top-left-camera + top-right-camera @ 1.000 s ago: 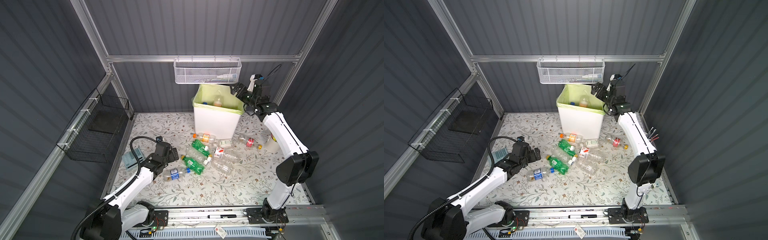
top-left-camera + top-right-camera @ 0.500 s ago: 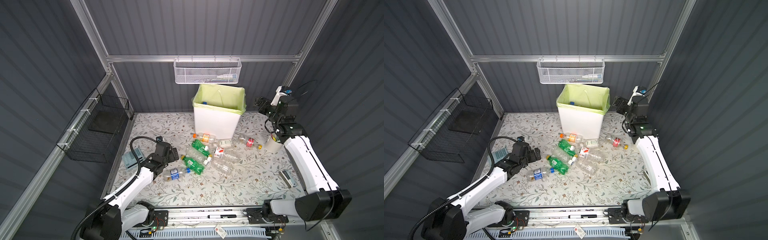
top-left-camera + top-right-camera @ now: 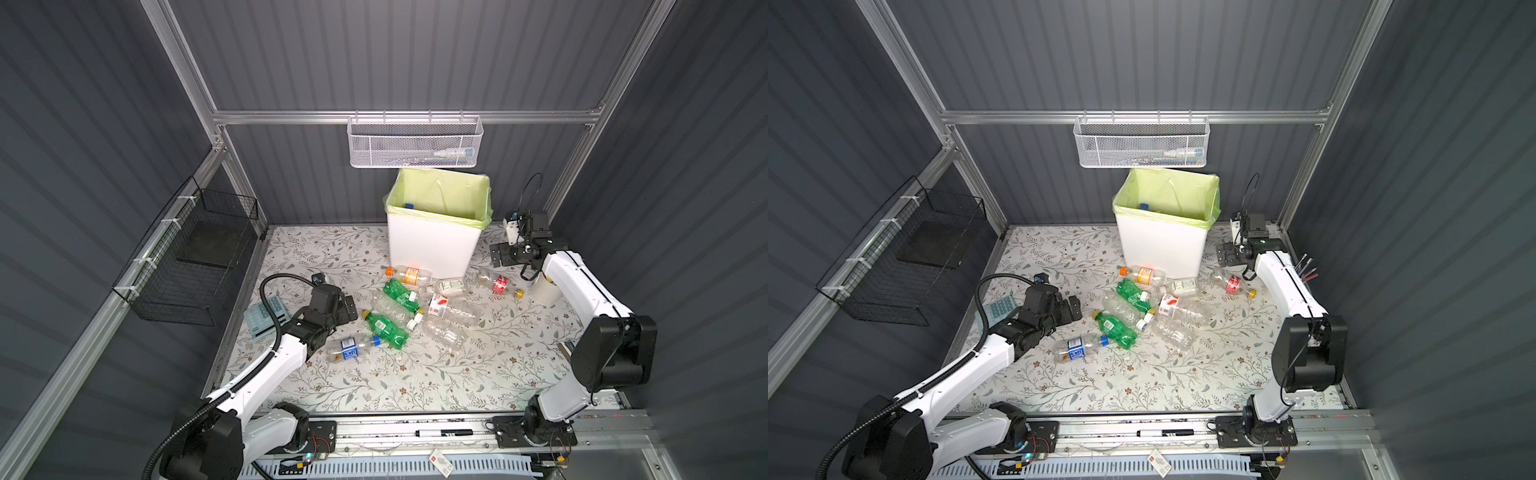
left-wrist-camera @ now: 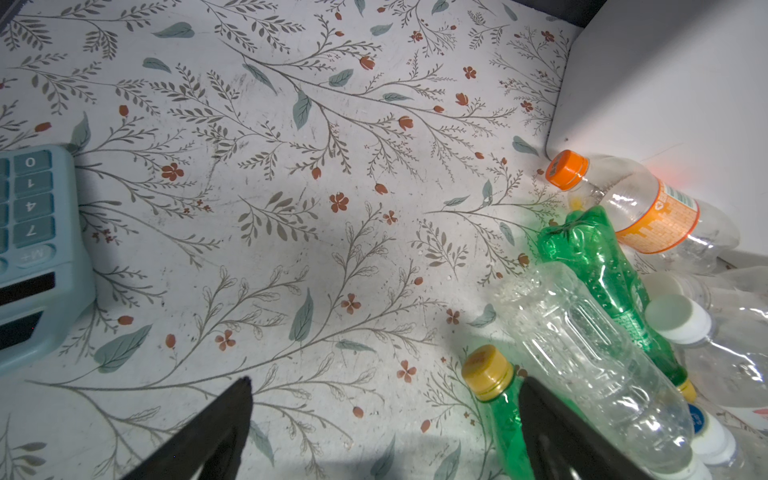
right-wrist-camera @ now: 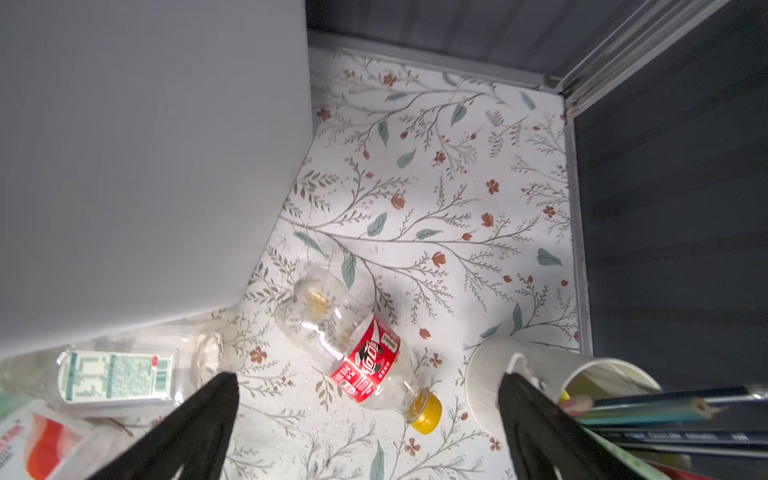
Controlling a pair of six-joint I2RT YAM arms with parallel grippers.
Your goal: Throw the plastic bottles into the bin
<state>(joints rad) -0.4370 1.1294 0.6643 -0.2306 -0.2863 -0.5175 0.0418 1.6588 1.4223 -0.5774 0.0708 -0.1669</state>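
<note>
Several plastic bottles lie in a heap before the bin: an orange-labelled one, two green ones, a blue-labelled one and clear ones. My left gripper is open and low at the heap's left edge; the yellow-capped green bottle lies below one of its fingers. My right gripper hangs open beside the bin's right wall, just above the red-labelled bottle. Nothing is held.
A white cup with pencils stands close to the right gripper. A blue calculator lies left of the left gripper. A white mesh basket hangs above the bin; a black wire basket hangs on the left wall.
My right arm swung from over the bin's mouth out to the right and came down beside the bin, gripper open. The bottle seen in the bin's mouth no longer shows. The left arm stayed still.
</note>
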